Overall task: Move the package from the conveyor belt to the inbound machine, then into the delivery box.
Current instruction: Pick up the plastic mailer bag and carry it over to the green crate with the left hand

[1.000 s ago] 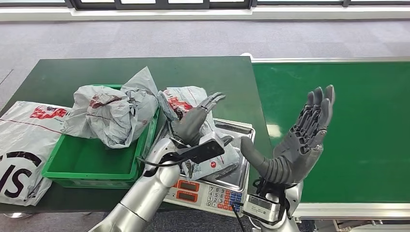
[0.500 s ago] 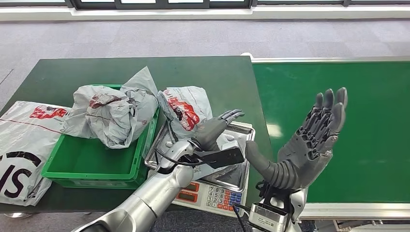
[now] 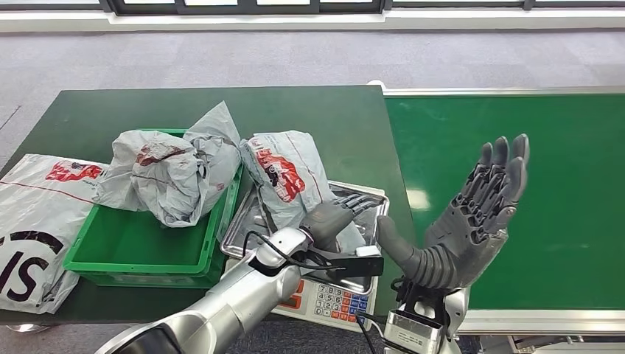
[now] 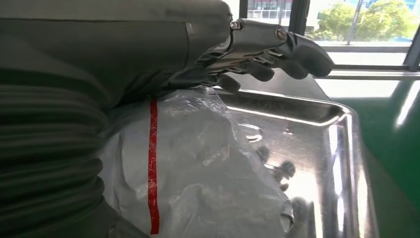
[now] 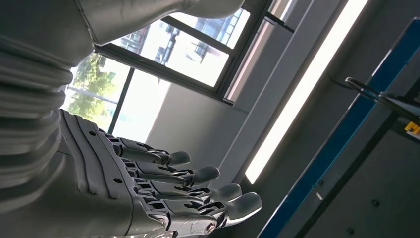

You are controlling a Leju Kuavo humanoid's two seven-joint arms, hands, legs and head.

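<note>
Two hands over the scale and the belt

Far left on the dark green table (image 3: pixel 88 110), a flat white mailer (image 3: pixel 33 214) lies partly over the edge. Beside it stands a green box (image 3: pixel 140 247) holding a crumpled grey bag (image 3: pixel 173 173) that leans over its right rim.

Next comes the scale (image 3: pixel 332 295) with its steel tray (image 3: pixel 247 225). The package (image 3: pixel 284 173), a grey plastic mailer with a red print, lies partly in the tray, its far end projecting past the rim onto the table. The left arm reaches forward over the left end of the scale. The left hand (image 3: pixel 332 217) lies palm-down on the near end of the package, fingers (image 4: pixel 297 49) extended, spread slightly and pointing across the tray toward the belt. In the left wrist view the fingers lie flat over the plastic without closing around it; the palm side is hidden, so contact there cannot be confirmed.

Right of the scale, the right hand (image 3: pixel 472 217) is raised above the green conveyor belt (image 3: pixel 560 184), palm turned to the left, fingers (image 5: pixel 198 176) straight, close together and pointing upward, thumb out toward the scale; it holds nothing
</note>
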